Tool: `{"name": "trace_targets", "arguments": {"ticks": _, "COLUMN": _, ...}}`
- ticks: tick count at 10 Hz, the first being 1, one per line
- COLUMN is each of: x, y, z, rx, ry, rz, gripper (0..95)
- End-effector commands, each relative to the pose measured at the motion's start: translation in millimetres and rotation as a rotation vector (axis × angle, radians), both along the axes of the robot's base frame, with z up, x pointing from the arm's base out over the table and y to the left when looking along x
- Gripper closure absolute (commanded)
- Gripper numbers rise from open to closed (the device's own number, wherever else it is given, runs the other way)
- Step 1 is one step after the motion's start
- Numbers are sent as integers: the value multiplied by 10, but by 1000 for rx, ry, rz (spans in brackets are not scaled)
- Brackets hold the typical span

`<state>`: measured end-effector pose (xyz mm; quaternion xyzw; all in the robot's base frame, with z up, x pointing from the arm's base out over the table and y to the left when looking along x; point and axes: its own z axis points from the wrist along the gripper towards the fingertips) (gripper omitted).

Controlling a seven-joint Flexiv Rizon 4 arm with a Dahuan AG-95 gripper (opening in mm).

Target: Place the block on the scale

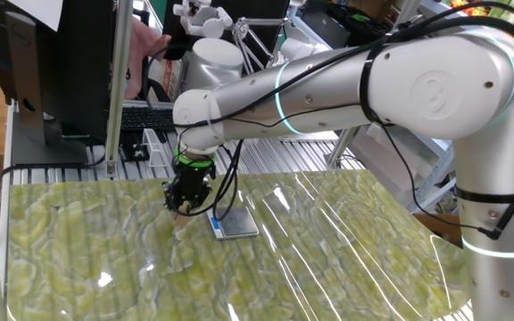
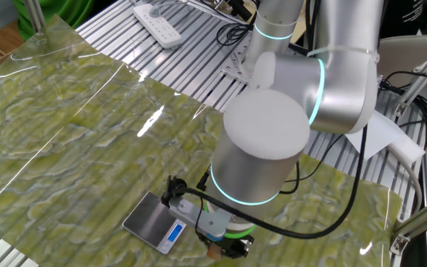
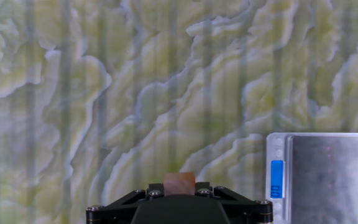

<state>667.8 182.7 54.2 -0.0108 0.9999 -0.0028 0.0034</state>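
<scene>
The tabletop [image 1: 355, 259], covered by a green marbled sheet, carries little besides the task's own items. The arm [image 1: 346, 80] reaches low over it from the right of one fixed view, its wrist down near the sheet. Beyond the sheet's far edge lie a keyboard [image 1: 145, 116] and, in the other fixed view, a white power strip [image 2: 156, 24]; both are well apart from the work area and obstruct nothing.

The scale [image 3: 328, 177] lies flat just beside the gripper [image 1: 186, 207], dark plate bare, white-blue strip on the edge facing the gripper. Nothing stands between the two.

The gripper is closed on the block [image 3: 179, 184], which shows as a small tan-pink face between the fingers in the hand view. Whether the block rests on the sheet or is held just clear of it cannot be told.

Judgement: the step in hand is the carry, the block held and not yet over the plate. The next move calls for a short sideways shift across the strip edge, then a gentle lowering to the plate's middle before release. The block is small, so a drop from height could bounce it off.
</scene>
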Motion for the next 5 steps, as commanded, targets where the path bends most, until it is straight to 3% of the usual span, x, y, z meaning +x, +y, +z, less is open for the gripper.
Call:
{"name": "trace_targets", "arguments": {"ticks": 1, "x": 61, "y": -39, "z": 19, "rx": 2, "ry": 5, "rz": 5, "gripper": 950}}
{"name": "trace_targets", "arguments": {"ticks": 5, "x": 96, "y": -259, "z": 87, "rx": 1, "ry": 11, "rz": 12, "gripper": 950}}
